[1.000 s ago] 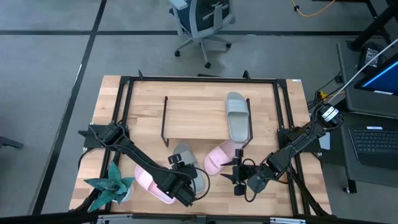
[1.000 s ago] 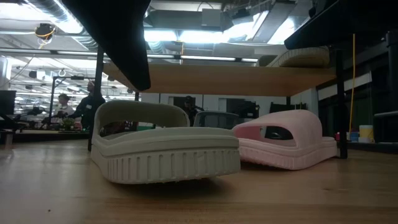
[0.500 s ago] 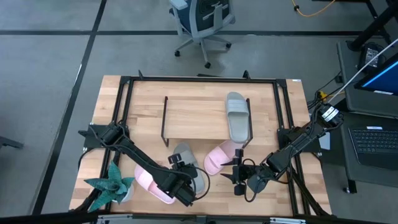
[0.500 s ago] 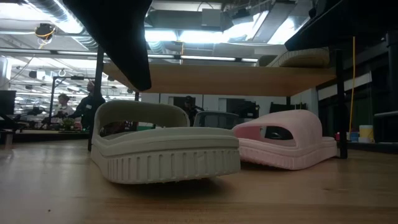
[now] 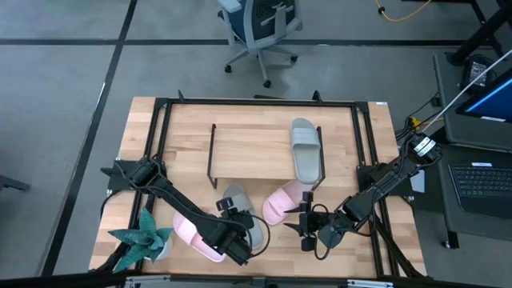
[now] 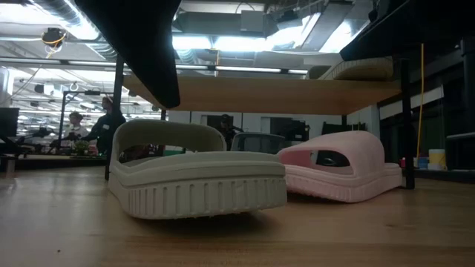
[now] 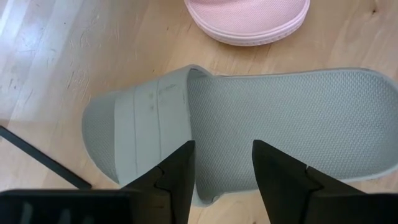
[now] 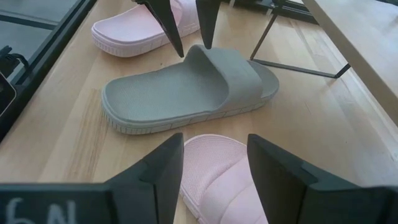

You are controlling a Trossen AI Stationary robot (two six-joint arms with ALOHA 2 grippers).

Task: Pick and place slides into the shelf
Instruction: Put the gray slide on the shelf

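One grey-green slide [image 5: 305, 150] lies sole-down on the shelf [image 5: 248, 148]. A second grey-green slide [image 5: 238, 198] rests on its sole on the table in front of the shelf. My left gripper [image 7: 221, 177] is open and hovers just above this slide [image 7: 249, 124], its fingertips [image 8: 181, 50] close over the strap without touching. A pink slide [image 5: 284, 202] lies to its right. My right gripper [image 8: 214, 171] is open and well above that pink slide [image 8: 214, 165], apart from it. The other pink slide [image 5: 194, 234] lies near the table's near-left corner.
A teal star-shaped plant [image 5: 142, 238] stands at the near-left corner beside the left arm. The shelf's black end frames [image 5: 212, 156] rise in mid-table. A black frame [image 5: 364, 144] runs round the tabletop. An office chair [image 5: 258, 28] stands beyond the far edge, and people show in the room behind.
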